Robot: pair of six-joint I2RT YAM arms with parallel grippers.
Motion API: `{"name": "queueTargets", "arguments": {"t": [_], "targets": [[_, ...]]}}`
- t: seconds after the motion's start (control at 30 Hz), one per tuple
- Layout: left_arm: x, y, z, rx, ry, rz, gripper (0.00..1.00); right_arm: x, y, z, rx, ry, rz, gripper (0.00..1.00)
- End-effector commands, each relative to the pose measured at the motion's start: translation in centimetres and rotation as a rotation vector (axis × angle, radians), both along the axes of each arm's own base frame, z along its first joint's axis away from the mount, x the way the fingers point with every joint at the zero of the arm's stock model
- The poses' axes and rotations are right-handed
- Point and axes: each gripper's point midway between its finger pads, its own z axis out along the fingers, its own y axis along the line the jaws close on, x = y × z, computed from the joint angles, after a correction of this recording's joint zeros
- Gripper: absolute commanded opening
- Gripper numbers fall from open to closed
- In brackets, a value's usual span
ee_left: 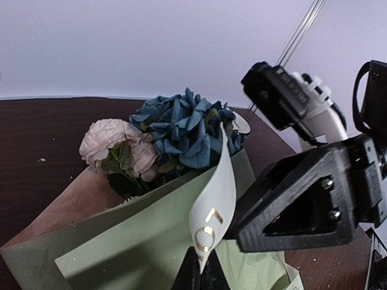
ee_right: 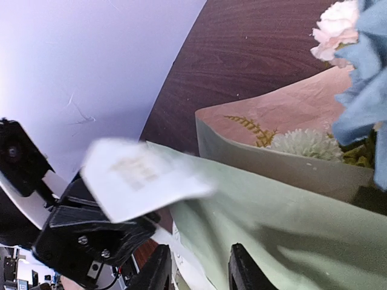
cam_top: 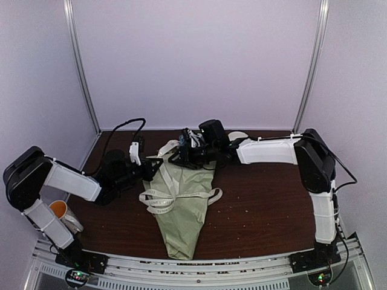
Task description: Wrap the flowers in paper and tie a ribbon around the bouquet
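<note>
The bouquet (cam_top: 181,208) lies in the middle of the table as a cone of sage-green paper (ee_left: 121,241), narrow end toward the front rail. Blue and pink flowers (ee_left: 181,130) show at its wide far end. The cream ribbon (cam_top: 162,199) loops across the cone. My left gripper (ee_left: 202,269) is shut on a ribbon (ee_left: 214,205) end with gold lettering, at the cone's left edge. My right gripper (ee_right: 199,272) hangs open over the paper (ee_right: 290,211) near the blooms. The same ribbon end (ee_right: 139,175), blurred, floats just ahead of its fingers (ee_right: 242,269), held by my left gripper.
A cup with an orange inside (cam_top: 60,211) stands at the table's left edge by the left arm. Metal frame posts (cam_top: 81,66) rise at the back corners. In the left wrist view the right gripper's black body (ee_left: 302,205) is close beside the ribbon.
</note>
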Motion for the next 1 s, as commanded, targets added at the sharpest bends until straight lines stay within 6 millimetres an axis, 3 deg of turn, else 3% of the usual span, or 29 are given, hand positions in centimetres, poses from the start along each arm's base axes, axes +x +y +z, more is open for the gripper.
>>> {"name": "queueTargets", "arguments": {"t": [0.0, 0.1, 0.2, 0.43, 0.7, 0.87, 0.97], "targets": [[0.8, -0.4, 0.5, -0.015, -0.018, -0.005, 0.0, 1.1, -1.7, 4.5, 0.085, -0.123, -0.05, 0.33], [1.0, -1.1, -0.2, 0.036, -0.008, -0.037, 0.0, 1.0, -2.3, 6.6, 0.165, -0.172, -0.02, 0.38], [1.0, -1.7, -1.0, 0.086, -0.003, -0.069, 0.0, 1.0, -2.0, 7.2, 0.202, -0.189, 0.007, 0.44], [0.0, -3.1, -1.6, 0.185, -0.045, -0.146, 0.0, 3.2, -1.7, 4.3, 0.146, -0.099, -0.064, 0.48], [-1.0, -4.2, -1.2, 0.209, -0.092, -0.192, 0.0, 3.2, -1.0, 3.9, 0.174, -0.049, -0.048, 0.49], [-0.9, -3.9, -0.9, 0.2, -0.103, -0.176, 0.0, 3.8, -3.6, 1.5, 0.017, -0.017, -0.172, 0.51], [-0.9, -3.8, -1.0, 0.205, -0.101, -0.171, 0.0, 3.2, -4.2, 1.8, 0.05, 0.017, -0.199, 0.54]]}}
